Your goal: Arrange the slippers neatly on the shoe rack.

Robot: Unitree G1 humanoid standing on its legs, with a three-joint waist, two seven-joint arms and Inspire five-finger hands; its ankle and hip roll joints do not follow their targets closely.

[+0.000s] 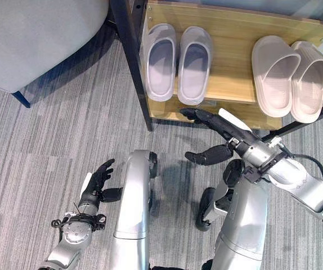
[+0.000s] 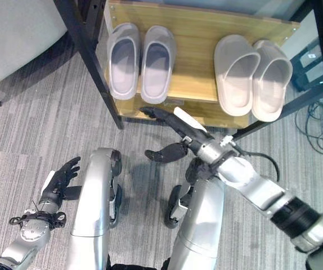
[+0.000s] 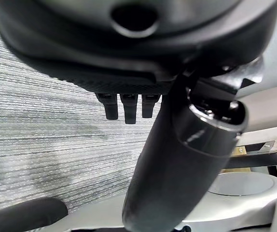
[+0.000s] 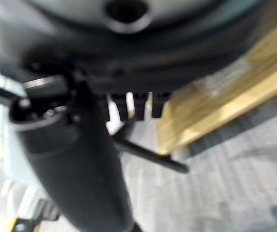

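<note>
Four slippers already sit on the wooden shelf of the shoe rack (image 1: 237, 34), which fills the upper middle and upper right of the head views. Going left to right: a grey upholstered seat (image 1: 32, 34) takes the upper left corner, over grey striped carpet (image 1: 49, 146). At the lower left the left robot hand (image 1: 99, 180) hangs above the carpet with fingers loosely spread, holding nothing. Next comes the lavender pair (image 1: 178, 59), side by side near the shelf's left post, heels toward the front edge. Just below that pair, the right robot hand (image 1: 220, 132) reaches toward the shelf's front edge, fingers straight and thumb apart, empty; its fingertips are near the edge, though contact cannot be judged. At the upper right lies the beige pair (image 1: 291, 76), touching one another, turned slightly and overhanging the shelf's front edge.

These look like moulded foam slides: probably light, springy rather than stiff, with a matte surface that should not slip much. The broad upper strap or the heel rim seems the best place to hold. Being so light, one could easily skid if nudged.
</note>
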